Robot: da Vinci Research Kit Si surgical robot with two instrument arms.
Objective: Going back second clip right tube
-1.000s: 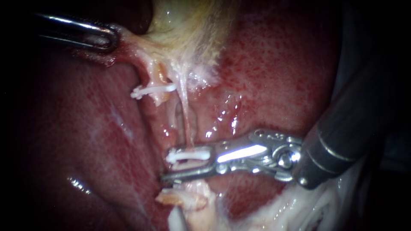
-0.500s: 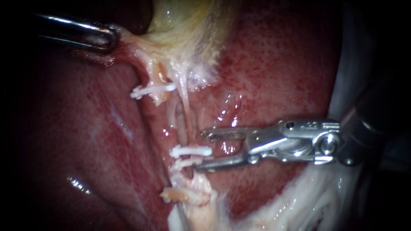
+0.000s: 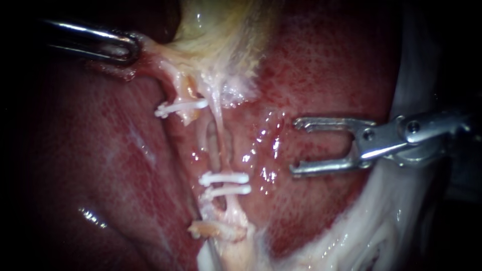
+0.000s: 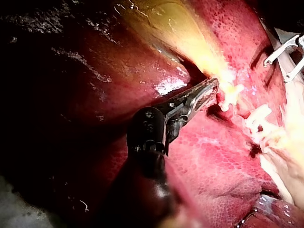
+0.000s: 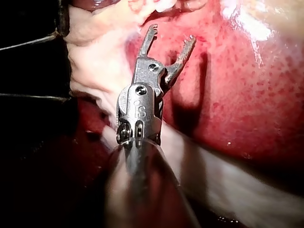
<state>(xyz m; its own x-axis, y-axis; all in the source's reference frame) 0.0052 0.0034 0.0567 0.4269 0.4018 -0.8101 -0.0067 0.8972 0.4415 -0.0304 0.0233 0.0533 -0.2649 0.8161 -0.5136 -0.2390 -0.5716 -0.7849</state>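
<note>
My right instrument (image 3: pixel 296 147) hangs over the glistening red liver (image 3: pixel 321 65), its slim steel jaws spread apart and empty. Their tips face the thin pale right tube (image 3: pixel 219 135), which runs up and down the endoscope view, apart from them. The two white plastic clips (image 3: pixel 224 178) sit crosswise on it (one just under the other). My left instrument (image 3: pixel 131 47) is farther off, clamped on the yellowish gallbladder (image 3: pixel 221 30). I judge backing out a straight pull along my shaft, away from the tube.
</note>
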